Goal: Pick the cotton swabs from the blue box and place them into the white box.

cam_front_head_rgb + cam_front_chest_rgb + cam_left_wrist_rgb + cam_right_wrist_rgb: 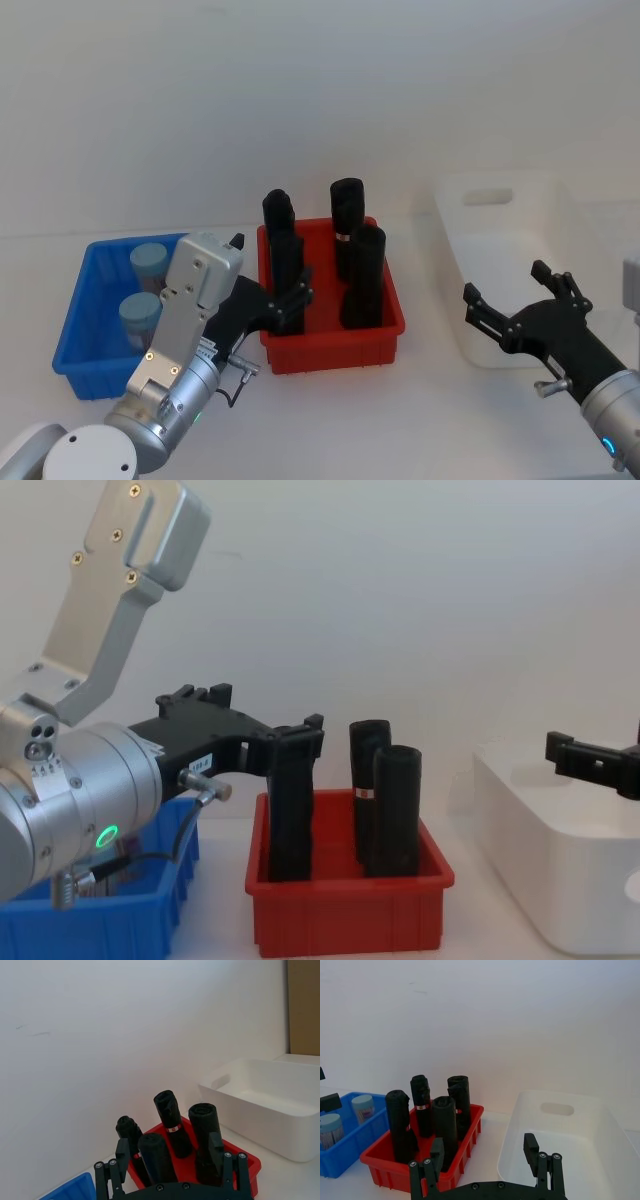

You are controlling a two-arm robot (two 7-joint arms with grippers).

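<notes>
Two jars of cotton swabs (150,263) (140,316) with pale blue lids stand upright in the blue box (75,340) at the left. The right wrist view also has the jars (363,1107) (330,1130) in the blue box (350,1152). My left gripper (270,270) hovers open and holds nothing, between the blue box and the red bin, right of the jars. At the right sits the white box (470,340), with nothing inside that I can see. My right gripper (507,282) is open with nothing between its fingers, at the white box's near left corner.
A red bin (330,350) with several upright black rolls (362,275) stands between the blue and white boxes, close to the left gripper's fingers. A white wall rises behind the table. Bare table lies in front of the boxes.
</notes>
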